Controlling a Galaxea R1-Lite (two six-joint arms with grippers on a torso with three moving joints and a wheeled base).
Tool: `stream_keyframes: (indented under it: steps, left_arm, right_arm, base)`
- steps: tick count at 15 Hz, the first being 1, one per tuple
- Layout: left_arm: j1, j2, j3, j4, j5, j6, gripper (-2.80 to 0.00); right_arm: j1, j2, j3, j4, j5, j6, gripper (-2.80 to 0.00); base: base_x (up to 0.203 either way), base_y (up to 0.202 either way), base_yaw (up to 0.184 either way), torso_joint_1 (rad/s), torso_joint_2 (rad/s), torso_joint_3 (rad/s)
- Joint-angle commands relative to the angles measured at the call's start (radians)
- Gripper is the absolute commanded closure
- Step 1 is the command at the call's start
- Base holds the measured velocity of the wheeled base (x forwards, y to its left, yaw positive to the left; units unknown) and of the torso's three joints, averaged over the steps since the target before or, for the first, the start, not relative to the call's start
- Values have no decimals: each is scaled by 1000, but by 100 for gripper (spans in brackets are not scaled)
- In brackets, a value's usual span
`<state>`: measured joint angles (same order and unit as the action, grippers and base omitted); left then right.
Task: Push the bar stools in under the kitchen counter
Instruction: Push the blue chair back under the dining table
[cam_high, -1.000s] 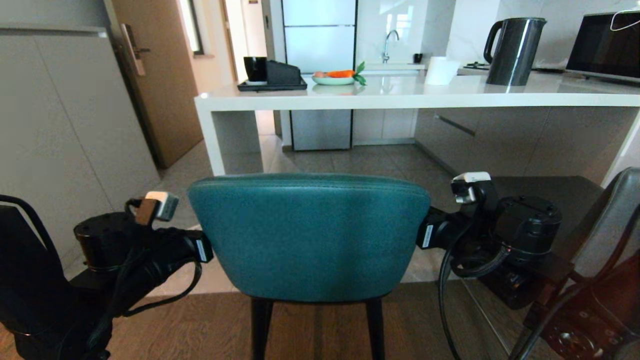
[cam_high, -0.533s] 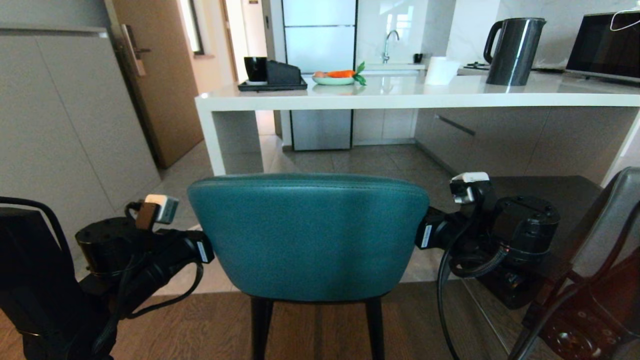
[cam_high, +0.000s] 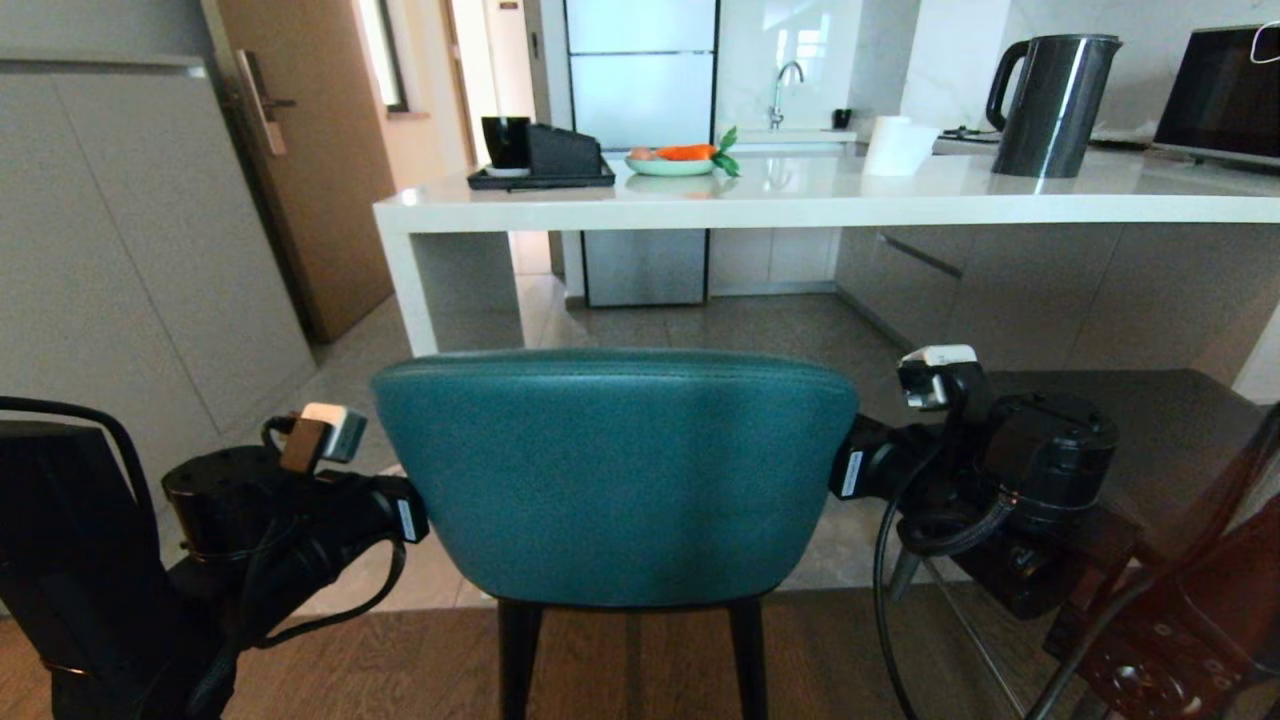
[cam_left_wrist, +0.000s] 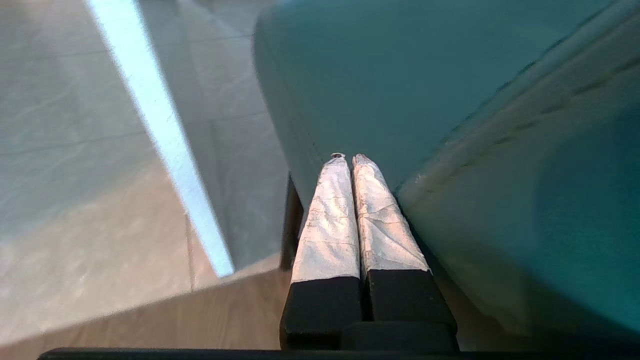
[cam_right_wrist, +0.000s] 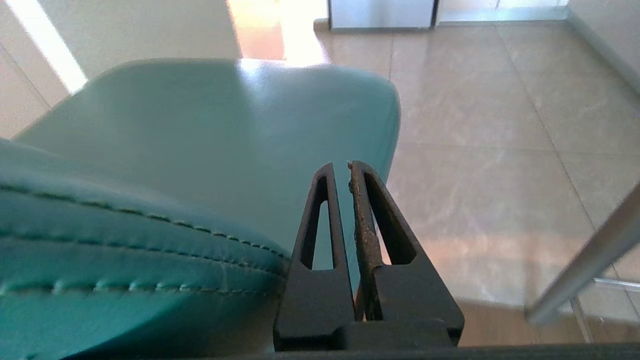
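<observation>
Two pincers flank the teal stool (cam_high: 615, 475), both with their fingers pressed together and holding nothing. The left pincer (cam_left_wrist: 348, 159) lies along the stool's left side at the lower left of the head view, its taped fingertips beside the seat edge. The right pincer (cam_right_wrist: 340, 167) lies against the right side, at the middle right, its tips past the backrest seam.

The teal stool fills the lower centre and is not yet under the kitchen counter (cam_high: 820, 205), which crosses the upper half. A dark grey stool (cam_high: 1240, 500) shows only at the right edge.

If one arm pushes harder, I think the stool could turn and slip off the closed fingers, or its thin legs could catch where wood meets tile.

Compared with one second ago, the counter looks nearer and the left arm sits slightly lower.
</observation>
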<state>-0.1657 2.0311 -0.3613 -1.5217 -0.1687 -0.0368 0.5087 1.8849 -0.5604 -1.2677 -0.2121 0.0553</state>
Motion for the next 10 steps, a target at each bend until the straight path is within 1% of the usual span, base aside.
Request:
stream_keyframes:
  steps: [1, 3, 10]
  left_arm:
    - [-1, 3, -2, -8, 0, 2, 0]
    - [-1, 0, -4, -8, -2, 3, 0]
    - [0, -9, 3, -8, -2, 7, 0]
  right_arm:
    - [1, -2, 1, -4, -1, 0, 0]
    - [1, -3, -1, -4, -1, 0, 0]
    - [-1, 2, -8, -3, 3, 0, 0]
  base:
    - [179, 0, 3, -1, -2, 7]
    - [139, 0, 4, 4, 2, 2]
    - [0, 0, 0, 0, 0, 0]
